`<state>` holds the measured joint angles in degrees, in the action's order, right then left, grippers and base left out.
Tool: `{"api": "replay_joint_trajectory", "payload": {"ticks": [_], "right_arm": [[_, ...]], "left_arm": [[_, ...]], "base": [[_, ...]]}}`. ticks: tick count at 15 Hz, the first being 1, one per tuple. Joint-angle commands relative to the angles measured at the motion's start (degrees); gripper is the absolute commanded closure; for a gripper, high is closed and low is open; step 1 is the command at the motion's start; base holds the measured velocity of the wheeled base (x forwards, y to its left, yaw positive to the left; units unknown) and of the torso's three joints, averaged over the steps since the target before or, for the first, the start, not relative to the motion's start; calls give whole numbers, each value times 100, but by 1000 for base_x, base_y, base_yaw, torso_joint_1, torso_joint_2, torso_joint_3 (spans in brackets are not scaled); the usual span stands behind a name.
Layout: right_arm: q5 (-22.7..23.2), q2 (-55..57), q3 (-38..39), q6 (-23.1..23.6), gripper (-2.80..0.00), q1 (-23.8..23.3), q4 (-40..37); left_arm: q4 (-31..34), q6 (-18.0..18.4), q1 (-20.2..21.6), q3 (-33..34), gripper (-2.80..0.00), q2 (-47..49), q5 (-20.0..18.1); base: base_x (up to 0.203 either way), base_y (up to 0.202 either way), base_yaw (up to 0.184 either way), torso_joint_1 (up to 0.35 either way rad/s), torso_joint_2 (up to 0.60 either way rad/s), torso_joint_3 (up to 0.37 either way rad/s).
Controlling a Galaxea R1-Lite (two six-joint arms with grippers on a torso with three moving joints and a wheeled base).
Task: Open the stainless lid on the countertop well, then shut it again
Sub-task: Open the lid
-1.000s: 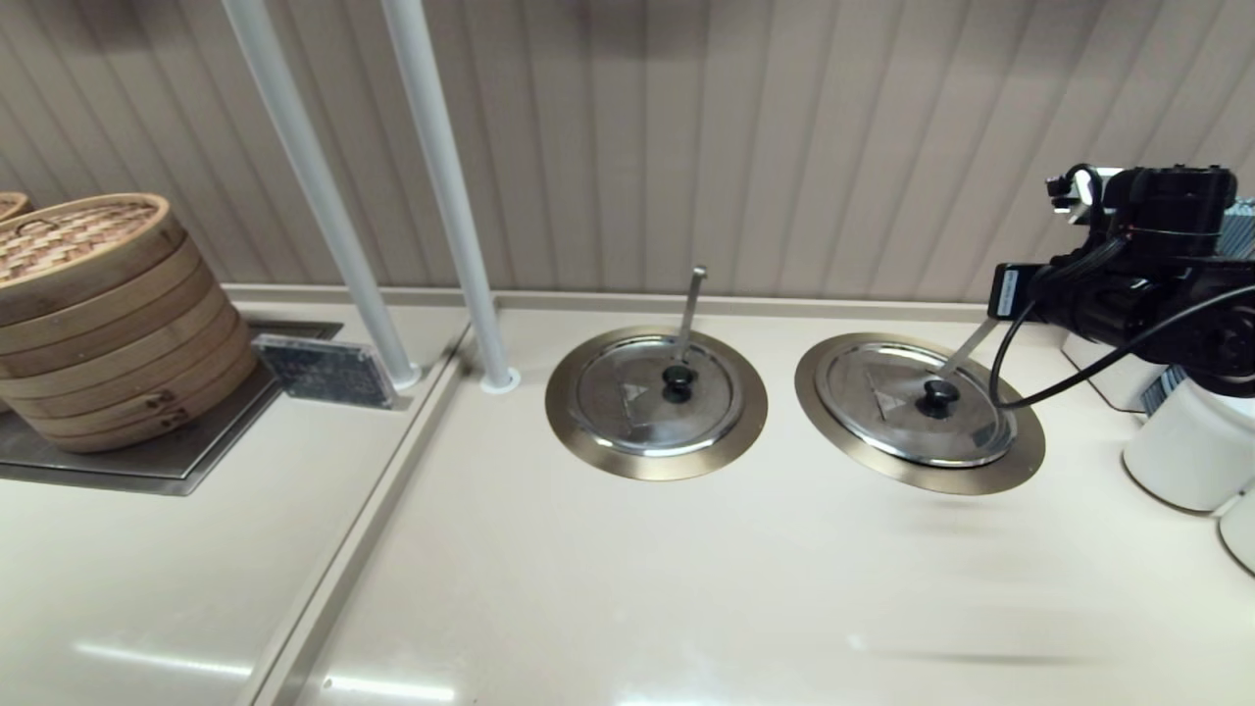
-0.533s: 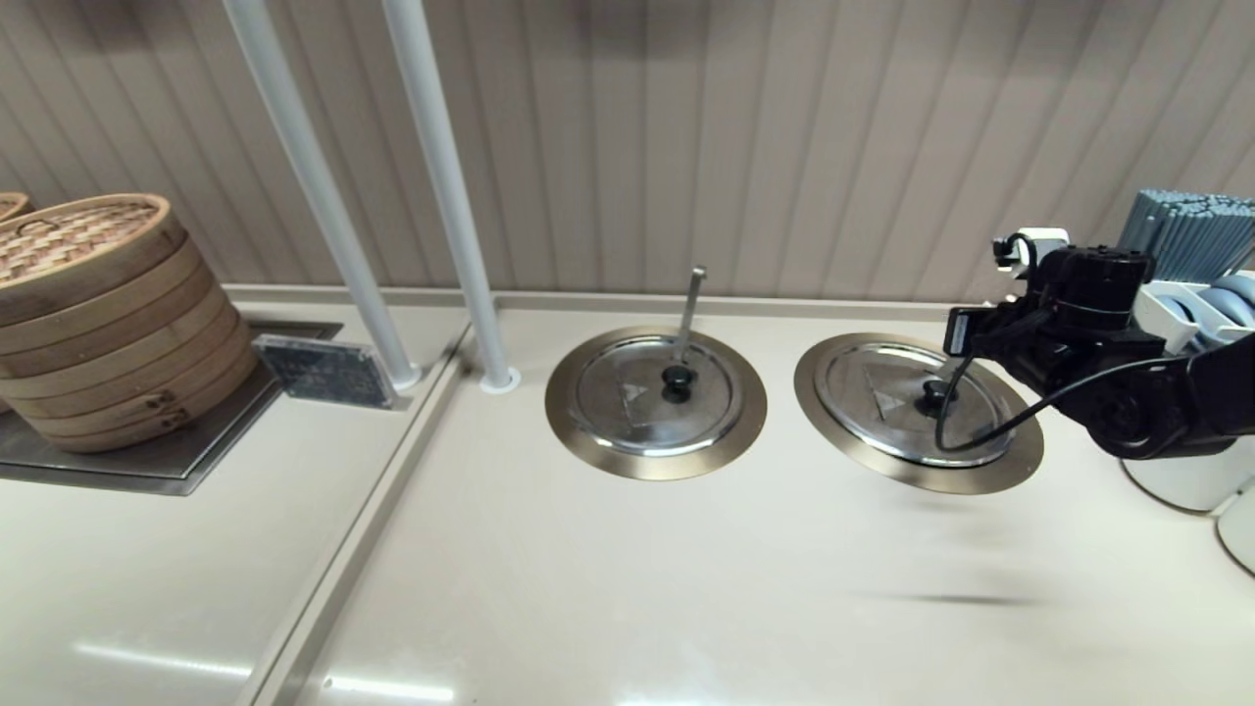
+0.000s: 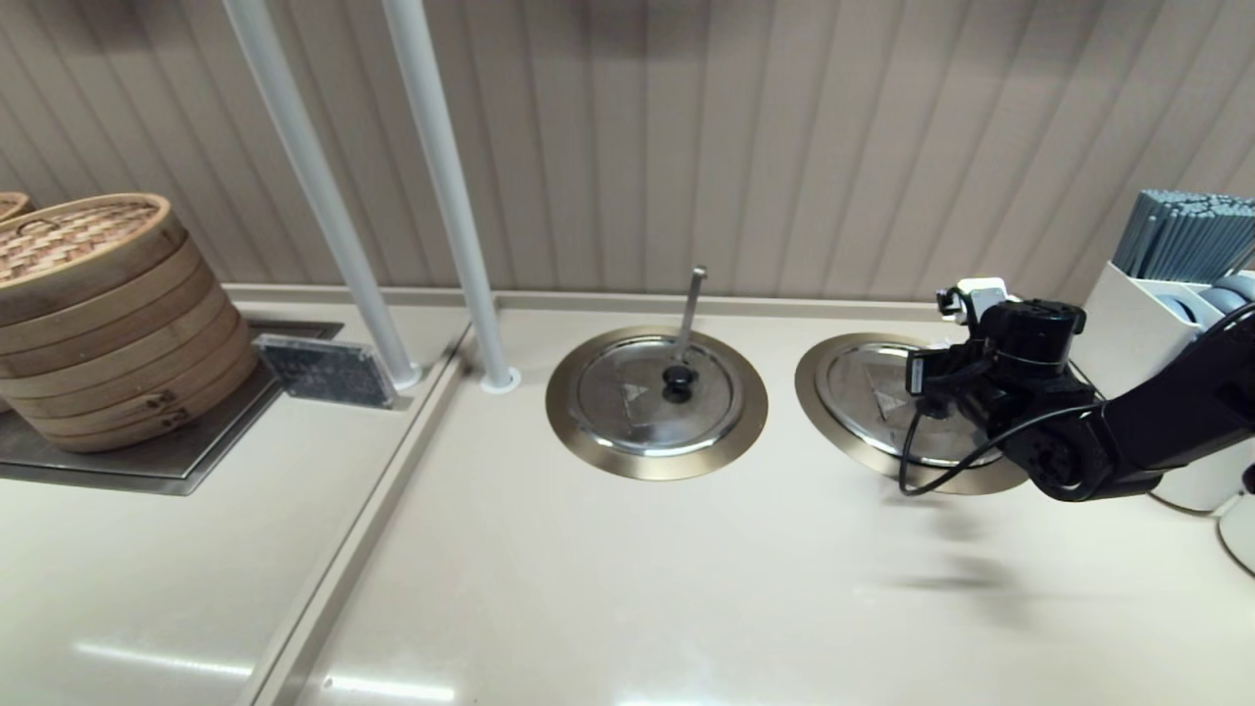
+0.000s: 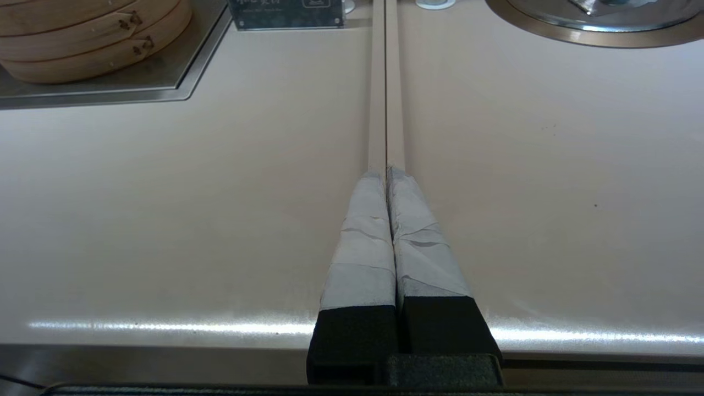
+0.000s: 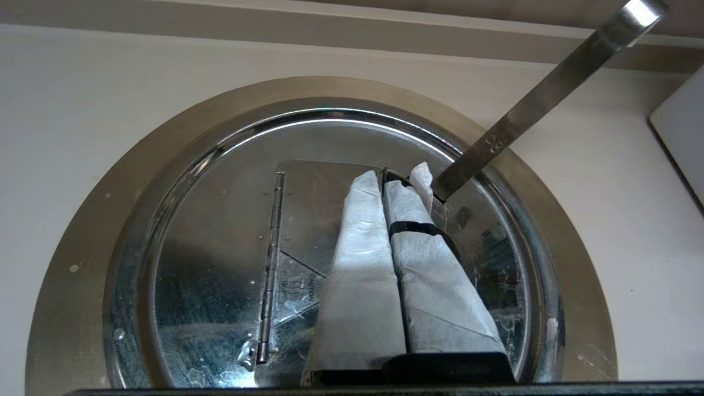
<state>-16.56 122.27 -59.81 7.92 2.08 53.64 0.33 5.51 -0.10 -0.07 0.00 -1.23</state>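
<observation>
Both R gripper (image 5: 393, 179) fingers together over stainless lid (image 5: 220, 231), maybe touching.

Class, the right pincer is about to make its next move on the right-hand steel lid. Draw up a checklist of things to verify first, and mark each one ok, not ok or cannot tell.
1. Right pincer is over the stainless lid: ok.
2. Lid sits flat in the countertop well, with its hinged flap down: ok.
3. Pincer is open enough to take the lid's knob: not ok, its fingers lie together.
4. Knob is in sight for aiming: not ok, it is hidden under the pincer in both views.
5. Ladle handle is clear of the pincer: cannot tell. It slants up close beside the fingertips, and contact is unclear.
6. Left pincer is shut and parked over bare countertop, away from both wells: ok.
</observation>
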Motion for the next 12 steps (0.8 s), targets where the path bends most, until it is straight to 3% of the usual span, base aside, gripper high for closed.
{"api": "replay_joint_trajectory", "payload": {"ticks": [1, 4, 5, 7, 10, 12], "right_arm": [[-22, -30, 61, -7, 0, 11, -9], [-9, -177, 437, -30, 0, -29, 9], [0, -256, 572, -85, -280, -69, 33], [65, -314, 712, -464, -280, -190, 33], [136, -239, 726, -629, -280, -388, 130], [431, -164, 799, -821, -280, -426, 498]], "left_arm": [[2, 3, 1, -1, 0, 0, 0], [2, 3, 1, -1, 0, 0, 0], [2, 3, 1, -1, 0, -1, 0], [2, 3, 1, -1, 0, 0, 0], [2, 3, 1, -1, 0, 0, 0], [2, 3, 1, -1, 0, 0, 5]], "base": [[0, 0, 0, 0, 0, 0], [0, 0, 0, 0, 0, 0], [0, 0, 0, 0, 0, 0], [0, 0, 0, 0, 0, 0], [0, 0, 0, 0, 0, 0], [0, 0, 0, 0, 0, 0]]}}
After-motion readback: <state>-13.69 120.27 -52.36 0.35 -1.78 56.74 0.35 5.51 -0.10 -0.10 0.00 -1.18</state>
